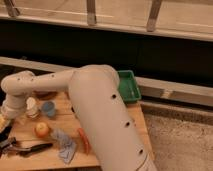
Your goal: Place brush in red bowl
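Camera view shows the wooden table in the lower left of the frame, with the big white arm bending over it. The gripper sits at the far left edge, low over the table, and the edge cuts part of it off. Its fingers stand wide and hold nothing.

The brush lies flat on the table just below the gripper in the frame. Its long black handle runs left to right. One end is by the left edge and the other points toward the grey-blue cloth. To grab it, the fingers likely need to come down and close across the thin handle, not along it.

The red bowl is hard to find. A dark reddish rim peeks out from under the arm, higher in the frame, but it cannot be told if this is the red bowl or another one. If it is, the brush must travel up and to the right, past the round fruit and the blue cup.
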{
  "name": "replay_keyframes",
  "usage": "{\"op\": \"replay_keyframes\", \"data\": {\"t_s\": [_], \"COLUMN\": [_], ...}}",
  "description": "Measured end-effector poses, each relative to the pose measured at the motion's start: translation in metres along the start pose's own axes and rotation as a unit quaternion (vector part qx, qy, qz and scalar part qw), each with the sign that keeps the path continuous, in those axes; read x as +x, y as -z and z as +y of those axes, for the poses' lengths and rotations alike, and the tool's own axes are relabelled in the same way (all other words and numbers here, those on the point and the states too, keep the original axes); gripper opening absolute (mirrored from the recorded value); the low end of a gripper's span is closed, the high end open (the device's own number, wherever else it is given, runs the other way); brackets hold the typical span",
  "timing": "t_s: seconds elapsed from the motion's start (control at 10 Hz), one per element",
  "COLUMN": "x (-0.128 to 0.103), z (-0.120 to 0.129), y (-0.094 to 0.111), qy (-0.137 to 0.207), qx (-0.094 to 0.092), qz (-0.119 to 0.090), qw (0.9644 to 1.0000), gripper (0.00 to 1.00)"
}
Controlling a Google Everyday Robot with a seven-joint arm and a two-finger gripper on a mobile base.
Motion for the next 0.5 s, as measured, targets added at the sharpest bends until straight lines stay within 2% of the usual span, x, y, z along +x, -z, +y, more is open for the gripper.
{"op": "replay_keyframes", "data": {"t_s": [0.2, 0.5], "x": [0.007, 0.021], "z": [0.001, -0.003], "y": [-0.016, -0.032], "qy": [0.006, 0.003], "qx": [-0.002, 0.018], "qz": [0.003, 0.007], "qw": [1.0000, 0.9998], "gripper": [0.65, 0.65]}}
